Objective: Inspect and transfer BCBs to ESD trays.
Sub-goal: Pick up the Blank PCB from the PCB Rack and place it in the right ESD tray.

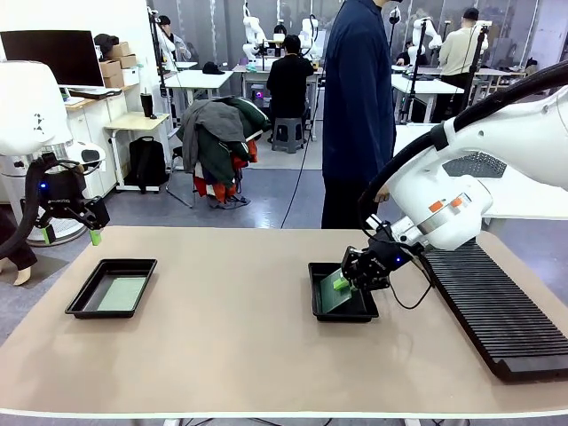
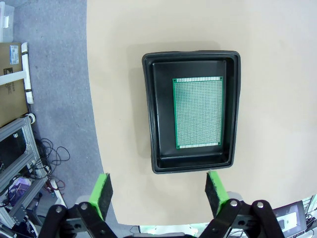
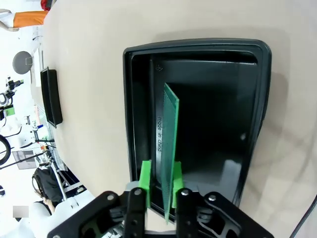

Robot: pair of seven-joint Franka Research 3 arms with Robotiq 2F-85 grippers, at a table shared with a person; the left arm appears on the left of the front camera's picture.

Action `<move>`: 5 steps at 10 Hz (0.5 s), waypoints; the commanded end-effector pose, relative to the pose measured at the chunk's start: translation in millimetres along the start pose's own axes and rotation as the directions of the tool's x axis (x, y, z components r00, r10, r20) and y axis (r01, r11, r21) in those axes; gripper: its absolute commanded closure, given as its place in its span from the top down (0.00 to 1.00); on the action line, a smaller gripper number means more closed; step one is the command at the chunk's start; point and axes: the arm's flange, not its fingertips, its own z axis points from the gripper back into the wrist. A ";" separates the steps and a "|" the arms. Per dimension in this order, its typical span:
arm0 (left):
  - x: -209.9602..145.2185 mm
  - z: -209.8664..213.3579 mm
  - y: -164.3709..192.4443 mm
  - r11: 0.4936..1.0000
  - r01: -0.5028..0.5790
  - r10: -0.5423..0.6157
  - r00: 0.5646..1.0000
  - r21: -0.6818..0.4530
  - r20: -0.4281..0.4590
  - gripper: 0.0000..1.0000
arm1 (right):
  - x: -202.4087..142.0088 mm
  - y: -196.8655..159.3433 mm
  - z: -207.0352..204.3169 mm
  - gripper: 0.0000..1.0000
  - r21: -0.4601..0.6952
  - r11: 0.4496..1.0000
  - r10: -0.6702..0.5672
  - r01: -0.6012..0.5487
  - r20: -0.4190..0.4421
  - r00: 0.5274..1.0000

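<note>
Beige tabletop (image 1: pixel 231 337) spans the front view; the right end effector (image 1: pixel 348 282) tilts a BCB (image 1: pixel 335 293) into the near ESD tray (image 1: pixel 342 312), presumably to lay it flat. Left wrist view: the left end effector (image 2: pixel 157 191) hangs spread above a tray (image 2: pixel 148 109) holding a flat board (image 2: pixel 198 112). Right wrist view: pads (image 3: pixel 145 177) flank the board's edge, barely apart from it.

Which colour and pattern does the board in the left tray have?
Green, with a fine grid of dots, the board shows best in the left wrist view.
</note>
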 end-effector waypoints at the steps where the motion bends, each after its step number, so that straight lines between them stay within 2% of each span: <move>1: 0.8 -1.3 0.1 1.000 0.000 0.000 1.000 0.001 0.004 1.00 | -5.4 16.3 1.6 0.33 -0.110 0.994 -0.007 0.007 0.003 1.000; 2: 0.8 -1.3 0.1 1.000 0.000 0.000 1.000 0.001 0.004 1.00 | -4.4 22.6 2.2 0.33 -0.148 0.989 -0.003 0.004 0.005 1.000; 3: 0.8 -1.3 0.1 1.000 0.000 0.000 1.000 0.001 0.004 1.00 | -4.0 29.8 3.9 0.41 -0.183 0.983 0.002 -0.002 0.002 1.000; 4: 0.8 -1.3 0.1 1.000 0.000 0.000 1.000 0.001 0.004 1.00 | -3.3 36.9 5.9 0.42 -0.234 0.972 0.000 0.003 0.011 1.000; 5: 0.8 -1.3 0.1 1.000 0.000 0.000 1.000 0.001 0.004 1.00 | -3.8 43.9 7.8 0.51 -0.282 0.959 -0.002 0.004 0.009 1.000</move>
